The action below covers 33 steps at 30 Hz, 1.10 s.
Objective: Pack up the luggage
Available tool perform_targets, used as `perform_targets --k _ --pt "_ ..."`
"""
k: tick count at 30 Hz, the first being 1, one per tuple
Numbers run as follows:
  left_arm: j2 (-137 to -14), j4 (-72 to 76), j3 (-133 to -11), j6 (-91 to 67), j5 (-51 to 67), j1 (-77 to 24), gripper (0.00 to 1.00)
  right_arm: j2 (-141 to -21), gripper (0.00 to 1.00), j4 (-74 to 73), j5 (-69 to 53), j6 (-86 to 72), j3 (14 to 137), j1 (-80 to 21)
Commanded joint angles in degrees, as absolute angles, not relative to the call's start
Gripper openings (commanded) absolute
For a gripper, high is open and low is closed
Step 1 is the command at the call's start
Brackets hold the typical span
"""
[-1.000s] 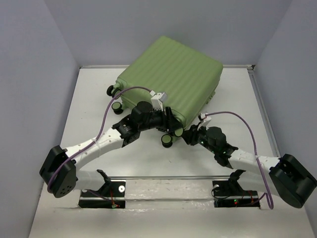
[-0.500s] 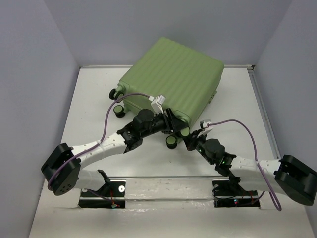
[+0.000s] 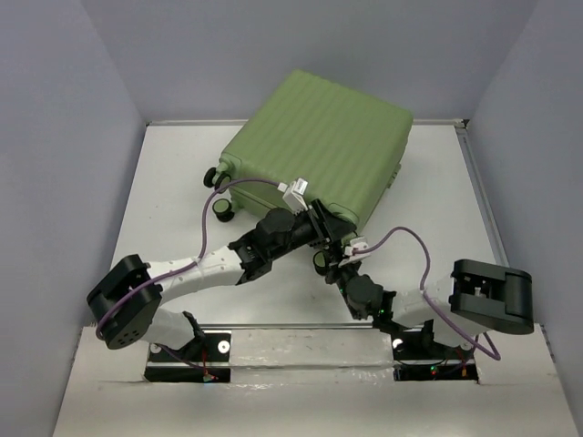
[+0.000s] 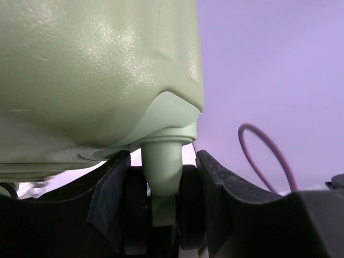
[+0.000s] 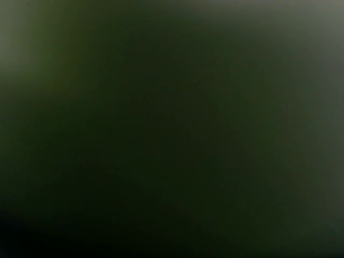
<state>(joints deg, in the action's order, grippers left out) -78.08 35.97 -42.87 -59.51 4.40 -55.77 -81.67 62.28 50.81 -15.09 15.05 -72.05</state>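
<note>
The luggage point(image 3: 319, 155) is a light-green ribbed suitcase, closed and lying flat at the back of the table. My left gripper point(image 3: 325, 224) is at its near corner. In the left wrist view the left gripper point(image 4: 161, 177) is shut on a black caster wheel point(image 4: 191, 204) with a green stem point(image 4: 163, 161) under the shell point(image 4: 97, 70). My right gripper point(image 3: 337, 265) is pressed close under the same corner, beside another wheel point(image 3: 320, 260). The right wrist view is entirely dark, so its jaws do not show.
Two more black wheels point(image 3: 221, 209) stick out at the suitcase's left end. The white table point(image 3: 173, 218) is walled at the back and both sides. The right arm's base link point(image 3: 487, 296) is folded at the near right. Purple cables loop over both arms.
The suitcase has barely moved, its near corner shifting a little right with my left gripper on the wheel. My right arm has folded back, its gripper sliding left under that corner.
</note>
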Motion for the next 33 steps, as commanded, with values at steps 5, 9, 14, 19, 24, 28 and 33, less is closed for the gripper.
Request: perform_targets --k 5,9,14,19,24,28,33 --pt "-79.53 63.81 -55.71 -63.37 3.17 -64.23 0.06 -95.24 0.07 98.44 52.37 -3.35 31.0 -80.24" --pt "-83.23 65.21 -59.41 -65.56 4.83 -66.01 0.06 -99.93 0.07 98.52 51.77 -2.88 39.19 -80.24" --pt "-81.83 58.46 -61.17 -62.5 6.24 -66.53 0.29 -99.76 0.07 98.35 54.74 -1.76 38.24 -79.63" --pt "-77.35 33.96 -68.72 -47.14 10.19 -64.78 0.99 -96.07 0.16 98.26 59.85 -8.08 24.63 -79.63" --pt "-69.62 6.3 -78.3 -29.73 2.48 -60.57 0.99 -92.99 0.52 97.39 59.33 -12.74 17.59 -80.77" --pt "-58.84 -3.3 -74.81 -23.47 -3.06 -51.88 0.99 -90.97 0.68 91.51 58.19 -16.95 15.12 -82.18" --pt "-49.93 -18.15 -67.25 -19.0 -12.36 -36.95 0.99 -83.61 0.85 80.91 54.33 -17.22 16.16 -83.5"
